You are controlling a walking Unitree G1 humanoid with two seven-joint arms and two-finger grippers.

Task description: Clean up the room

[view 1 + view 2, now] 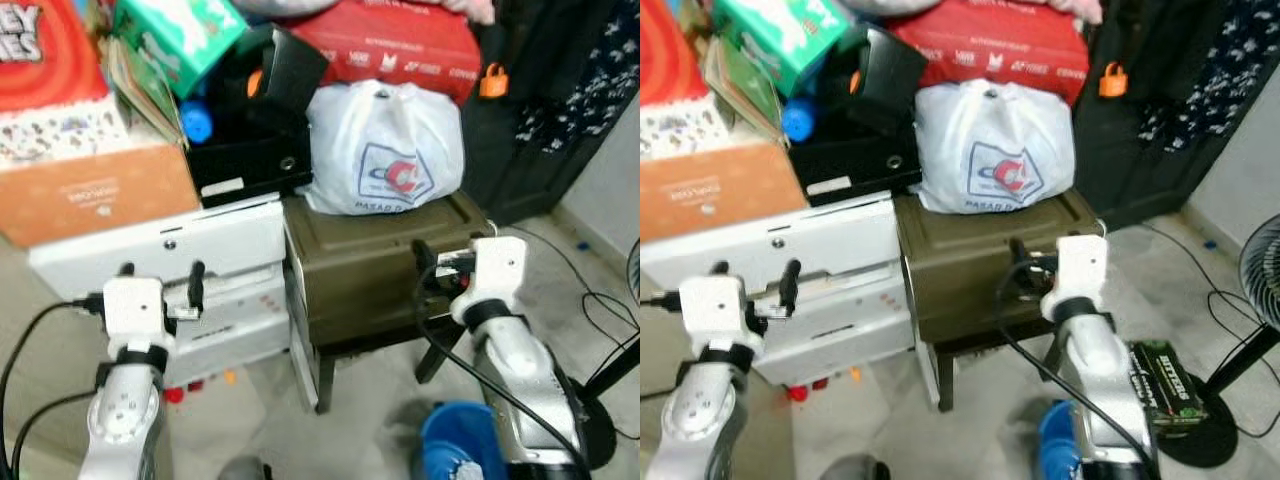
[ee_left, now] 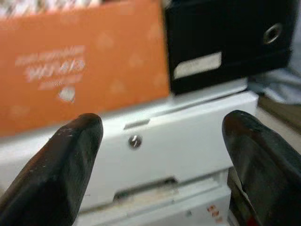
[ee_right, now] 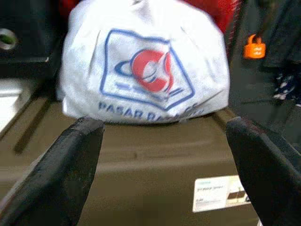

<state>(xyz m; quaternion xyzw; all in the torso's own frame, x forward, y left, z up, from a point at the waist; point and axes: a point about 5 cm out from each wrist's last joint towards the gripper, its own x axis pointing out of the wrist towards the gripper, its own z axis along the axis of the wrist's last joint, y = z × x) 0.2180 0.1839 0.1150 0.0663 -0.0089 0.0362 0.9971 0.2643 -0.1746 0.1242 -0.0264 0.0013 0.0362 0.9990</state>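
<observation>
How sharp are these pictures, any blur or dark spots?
Left eye view: evenly lit, slightly soft, white plastic bag readable. Left wrist view: orange box blurred, print smeared. Right wrist view: close black fingers out of focus, bag logo fairly clear.

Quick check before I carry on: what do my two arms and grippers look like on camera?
Both arms are silver with white boxy wrist blocks, black collar rings and trailing black cables. The left gripper and right gripper each have two long black fingers.
</observation>
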